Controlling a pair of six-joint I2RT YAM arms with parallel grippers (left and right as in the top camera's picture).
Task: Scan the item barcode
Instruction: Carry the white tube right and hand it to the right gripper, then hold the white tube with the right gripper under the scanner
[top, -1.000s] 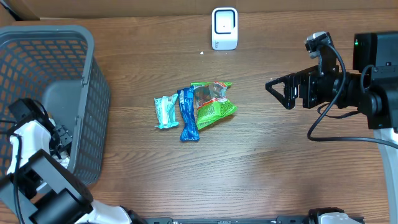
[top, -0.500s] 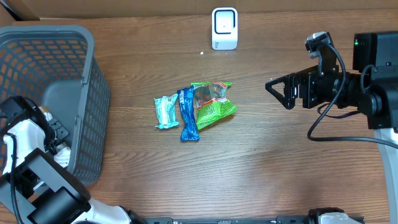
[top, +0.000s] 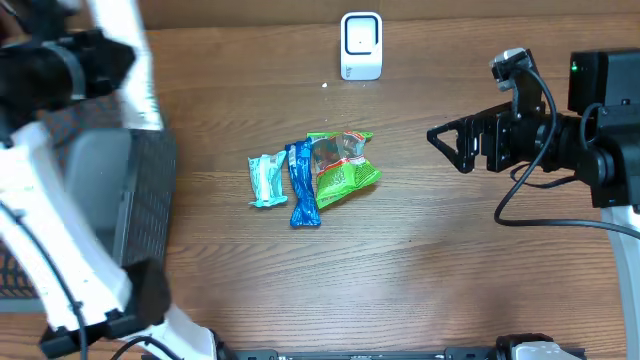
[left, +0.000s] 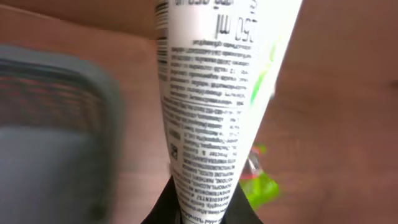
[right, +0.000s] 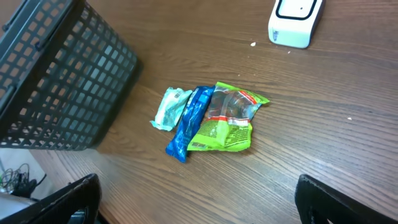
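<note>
Left gripper (left: 202, 213) is clamping the white printed tube (left: 211, 112) and is now holding it aloft at far left, having risen from the grey basket (right: 62, 81). Right gripper (top: 450, 150) is staying spread wide, empty, at right.

Bright, even light falls from above on the wooden surface (top: 450, 260) in the overhead view, leaving only thin, soft shadows under the snack packets (top: 315, 175). The left arm (top: 100, 60) at the surface's left edge is smeared into pale streaks. The left wrist view is the poorest (nearly all of it soft): the white tube (left: 211, 124) crowds the lens, its small print readable mid-frame but washed out at the top, and the basket (left: 56, 124) beside it is a grey blur. The right wrist view is crisp, with sharp wood grain, mild sheen on the packets, 1 broad soft shadow beside the basket, and the right fingers (right: 68, 199) dark in the 2 bottom corners.
</note>
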